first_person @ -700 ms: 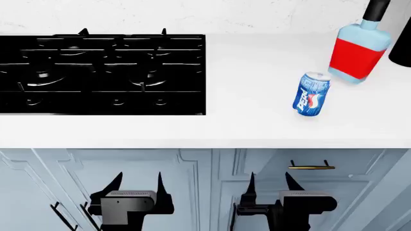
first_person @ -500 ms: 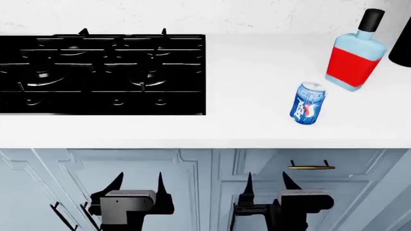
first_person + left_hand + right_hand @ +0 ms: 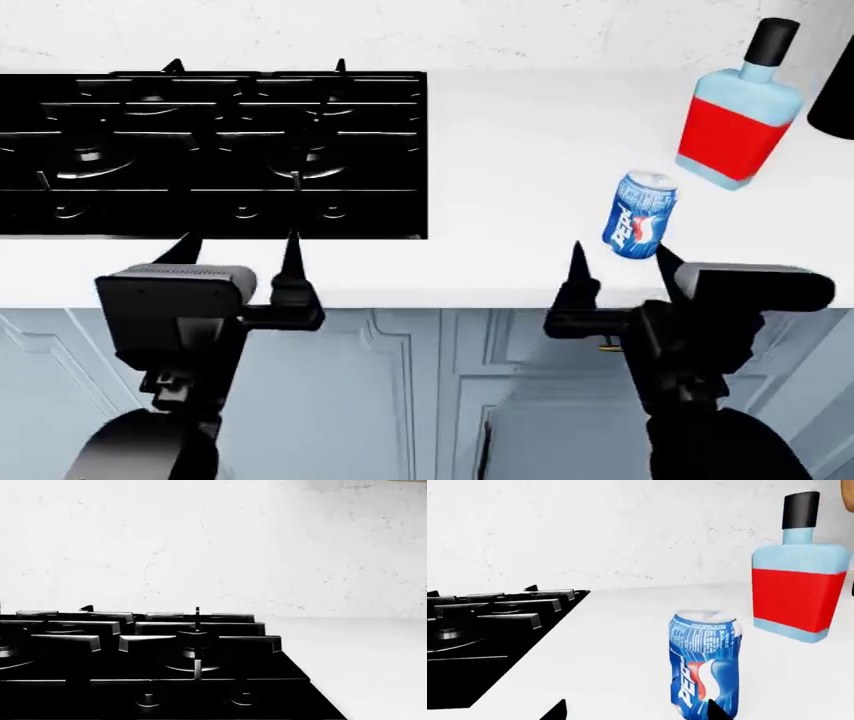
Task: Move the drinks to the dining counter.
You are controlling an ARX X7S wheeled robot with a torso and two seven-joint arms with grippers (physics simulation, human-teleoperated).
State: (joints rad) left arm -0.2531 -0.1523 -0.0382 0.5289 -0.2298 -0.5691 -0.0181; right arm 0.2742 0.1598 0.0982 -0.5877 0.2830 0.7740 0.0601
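Both arms raised at the table (image 3: 507, 270) edge; left end effector (image 3: 238, 252) spread; right end effector (image 3: 622, 262) spread in front of Pepsi can (image 3: 639, 215).

2 black grippers (image 3: 236, 257), pointed fingers

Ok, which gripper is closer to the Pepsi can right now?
Right. The right gripper sits open just in front of the Pepsi can, nearly in line with it. The left gripper is far off to the side, in front of the gas hob.
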